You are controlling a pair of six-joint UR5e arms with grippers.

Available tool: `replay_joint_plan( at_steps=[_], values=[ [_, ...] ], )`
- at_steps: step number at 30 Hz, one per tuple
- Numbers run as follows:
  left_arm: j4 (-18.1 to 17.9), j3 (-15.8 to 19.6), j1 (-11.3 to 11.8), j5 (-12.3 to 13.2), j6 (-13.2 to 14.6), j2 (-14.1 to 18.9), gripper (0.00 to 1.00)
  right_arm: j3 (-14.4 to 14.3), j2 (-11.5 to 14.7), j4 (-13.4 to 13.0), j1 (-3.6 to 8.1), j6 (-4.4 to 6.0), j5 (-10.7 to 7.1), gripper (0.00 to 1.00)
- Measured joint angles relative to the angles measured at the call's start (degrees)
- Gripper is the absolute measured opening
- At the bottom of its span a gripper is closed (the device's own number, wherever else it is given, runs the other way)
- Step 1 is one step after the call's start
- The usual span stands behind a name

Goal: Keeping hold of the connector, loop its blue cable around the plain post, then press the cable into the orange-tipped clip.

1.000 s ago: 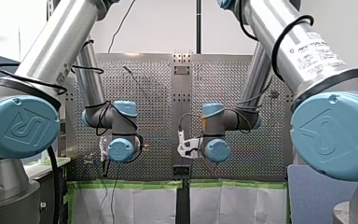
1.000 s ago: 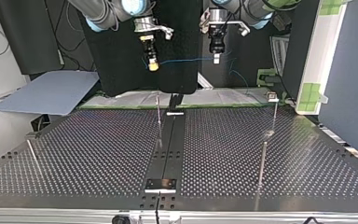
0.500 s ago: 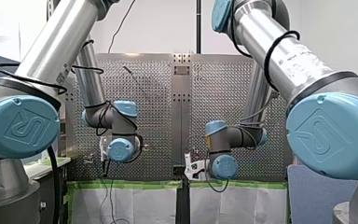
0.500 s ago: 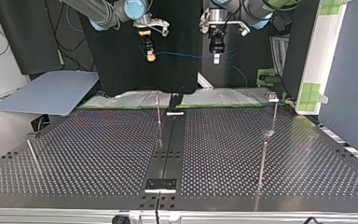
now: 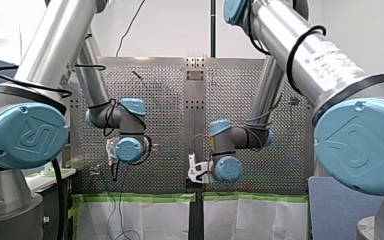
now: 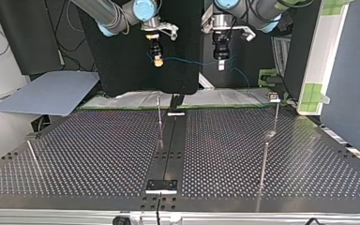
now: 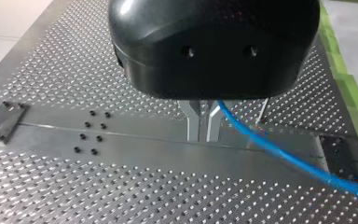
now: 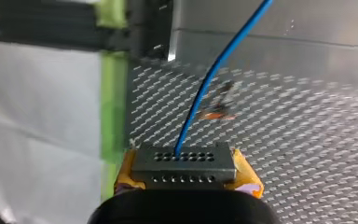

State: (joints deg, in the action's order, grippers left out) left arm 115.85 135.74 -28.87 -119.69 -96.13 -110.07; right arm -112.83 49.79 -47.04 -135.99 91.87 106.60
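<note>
Right tool [image 8: 185,179]: was clamped on connector [image 8: 184,162], yellow pads [image 8: 245,176]
Left tool [image 7: 199,125]: fingers nearly together, pinching cable [image 7: 279,156]
Cable: hung between both tools, above counter [image 7: 74,186]

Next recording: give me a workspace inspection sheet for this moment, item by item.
Surface: perforated table, dark centre strip.
Job's things: connector clamped in my right gripper; blue cable runs across to my left gripper; thin posts stand untouched, cable around none.
Clutter: nothing seen.
Grippers: both raised, clear of the posts; right's yellow pads shut on the connector.
Cables: black lead beside my left arm's base.
Surroundings: blue-grey sheet, green tape.
</note>
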Motion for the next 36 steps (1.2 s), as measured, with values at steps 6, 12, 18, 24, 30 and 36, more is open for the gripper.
replay_joint_plan(
  at_steps=[6,12,18,24,30,36],
  values=[
    [3.36,-0.93,0.52,-2.72,-1.97,3.34,0.10,3.30,3.30,3.25,-2.86,1.07,0.82,0.00],
    [6.77,-1.78,1.04,-6.08,-5.25,6.75,0.10,6.40,6.41,6.34,-3.49,1.16,0.75,0.00],
    [10.55,-2.57,1.63,-9.86,-9.03,10.53,0.10,9.80,9.81,9.74,-3.58,1.09,0.79,0.00],
    [13.90,-5.00,2.24,-11.65,-12.37,13.88,0.10,13.45,13.45,13.39,-3.09,0.95,0.60,0.00],
    [17.04,-8.09,2.44,-11.75,-14.04,17.03,0.10,16.98,16.99,16.92,-2.35,0.82,-1.14,0.00],
    [20.06,-11.12,2.91,-11.84,-14.99,20.07,0.10,20.06,20.06,19.99,-1.57,0.42,-3.90,0.00]
  ],
)
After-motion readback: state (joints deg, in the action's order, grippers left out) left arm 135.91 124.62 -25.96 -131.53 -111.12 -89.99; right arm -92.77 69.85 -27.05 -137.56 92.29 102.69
